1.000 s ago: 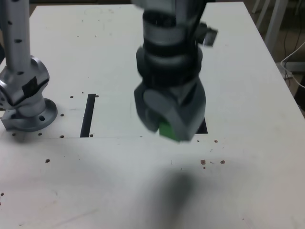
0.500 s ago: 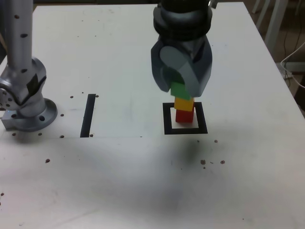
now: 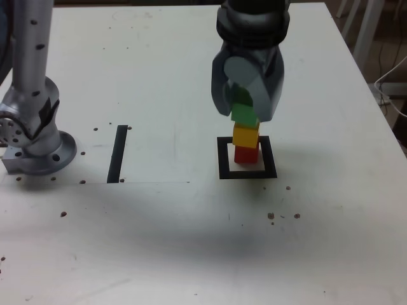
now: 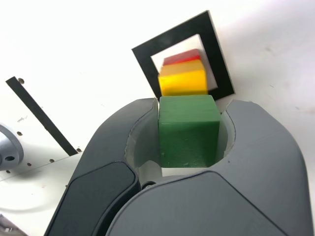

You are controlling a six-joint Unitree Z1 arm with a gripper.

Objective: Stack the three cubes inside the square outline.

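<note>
A red cube (image 3: 246,154) stands inside the square outline (image 3: 222,159) of black tape, and a yellow cube (image 3: 245,135) sits on top of it. My gripper (image 3: 245,105) is shut on the green cube (image 3: 243,114) and holds it directly over the yellow one, at its top face; contact between them cannot be told. The wrist view shows the green cube (image 4: 188,130) clamped between both jaws of the gripper (image 4: 189,113), with the yellow cube (image 4: 182,82), the red cube (image 4: 181,57) and the outline (image 4: 172,37) just beyond it.
A straight black tape strip (image 3: 117,152) lies on the white table toward the exterior view's left, and the arm's metal base (image 3: 35,143) stands beside it. Small dark specks dot the tabletop (image 3: 191,241) in front of the outline.
My gripper has carried the green cube from in front of the outline to over the red and yellow stack. In the last half second it shifted slightly toward the exterior view's right.
</note>
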